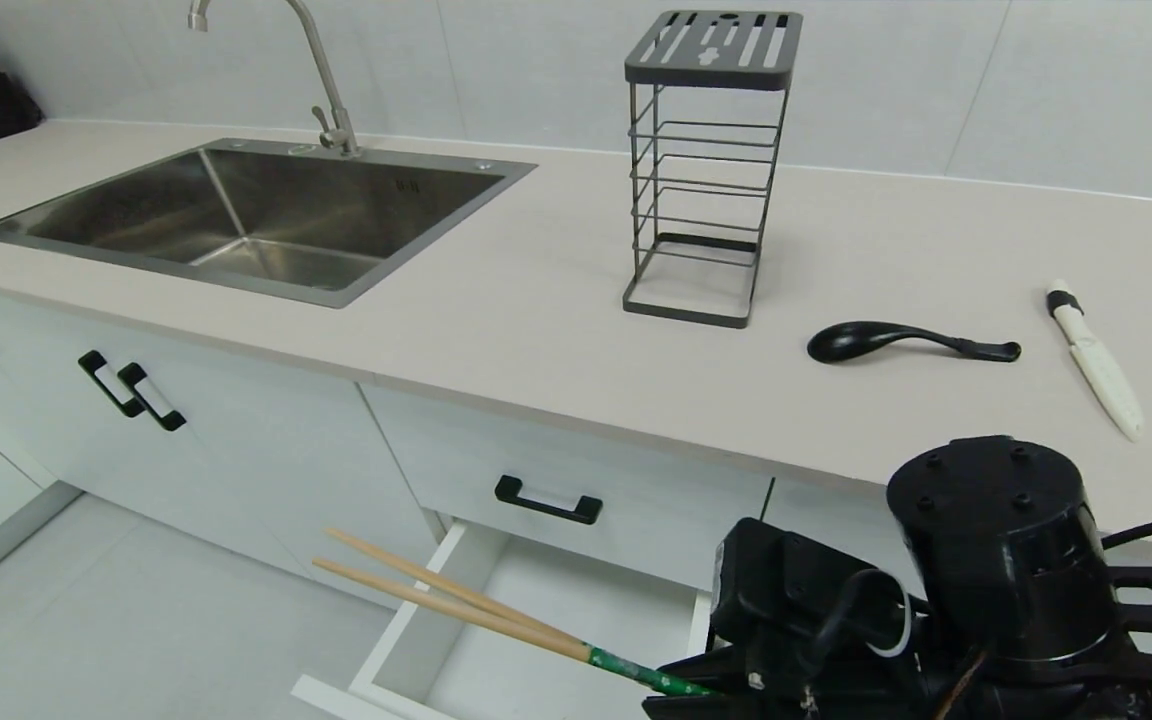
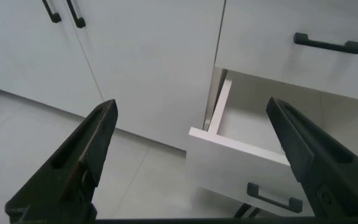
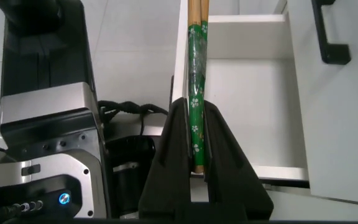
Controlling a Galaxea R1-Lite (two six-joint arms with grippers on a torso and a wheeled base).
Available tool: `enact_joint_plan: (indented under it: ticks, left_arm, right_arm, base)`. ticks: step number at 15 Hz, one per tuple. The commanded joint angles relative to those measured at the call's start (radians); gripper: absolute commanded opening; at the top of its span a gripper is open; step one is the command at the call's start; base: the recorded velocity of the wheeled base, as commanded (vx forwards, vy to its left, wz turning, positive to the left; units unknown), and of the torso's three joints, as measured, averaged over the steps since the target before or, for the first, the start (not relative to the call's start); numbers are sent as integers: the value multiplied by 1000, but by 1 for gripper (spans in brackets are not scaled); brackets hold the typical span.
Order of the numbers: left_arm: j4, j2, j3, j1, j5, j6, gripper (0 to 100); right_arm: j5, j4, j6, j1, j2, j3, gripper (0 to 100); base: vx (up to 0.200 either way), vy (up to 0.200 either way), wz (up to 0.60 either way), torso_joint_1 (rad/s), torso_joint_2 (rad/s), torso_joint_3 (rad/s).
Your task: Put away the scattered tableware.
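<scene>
Over the open drawer (image 1: 576, 610), the right gripper (image 1: 681, 695) is closed on the green-patterned ends of the chopsticks (image 1: 456, 600). Their long axis runs from the gripper out toward the robot's left, crossing the drawer's side wall. In the right wrist view the chopsticks (image 3: 196, 93) lie almost along the front panel of the drawer (image 3: 247, 106), not over its middle. We judge the release depends on this offset. The left gripper (image 2: 191, 106) is spread wide and empty, facing the drawer (image 2: 241, 146). A black spoon (image 1: 896, 340) and a white sheathed knife (image 1: 1096, 360) lie on the surface (image 1: 536, 330), on the right arm's side. We cannot tell the chopsticks' height above the drawer; its near part is cut off.
</scene>
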Motion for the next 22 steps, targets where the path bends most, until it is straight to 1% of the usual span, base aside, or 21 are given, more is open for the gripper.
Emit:
enact_joint_plan:
  ticks: [1,4,6,7,8,10,11,13,16,19,21,22]
  left_arm:
    - [-1,0,0,0,0,-2,100]
    - [-1,0,0,0,0,-2,100]
    - [-3,0,0,0,0,-2,100]
    - [-3,0,0,0,0,-2,100]
    - [-1,0,0,0,0,-2,100]
    - [-3,0,0,0,0,0,100]
    - [-1,0,0,0,0,0,100]
    - [-1,0,0,0,0,-2,100]
    - [-1,0,0,0,0,-2,100]
    - [-1,0,0,0,0,-2,100]
    - [-3,0,0,0,0,-2,100]
    - [-3,0,0,0,0,0,100]
  right_arm:
    - [-20,36,-2,1,-3,-18,0]
    - [-74,146,0,1,-5,-44,0]
    - [-106,180,0,1,-5,-63,0]
    - [-121,194,-2,1,-3,-92,0]
    - [-127,223,-3,1,0,-117,0]
    - [-129,335,-5,-1,-2,-158,0]
    - [-131,361,-6,-1,3,-167,0]
    - [-131,363,-8,-5,18,-169,0]
    - [-141,389,-74,-14,20,-189,0]
    - [-210,390,-71,-18,9,-216,0]
    - [-276,379,-66,-10,23,-212,0]
    - [-290,369,-61,-1,37,-212,0]
  base:
    - [0,0,0,-227,422,193]
    - [0,0,0,-240,409,163]
    - [0,0,0,-259,325,112]
    - [0,0,0,-261,354,124]
    - [0,0,0,-251,344,115]
    - [0,0,0,-264,327,122]
    - [0,0,0,-149,276,119]
    - [0,0,0,-71,278,90]
    - [0,0,0,-14,165,40]
    - [0,0,0,0,0,0]
    - [0,0,0,0,0,0]
    - [0,0,0,0,0,0]
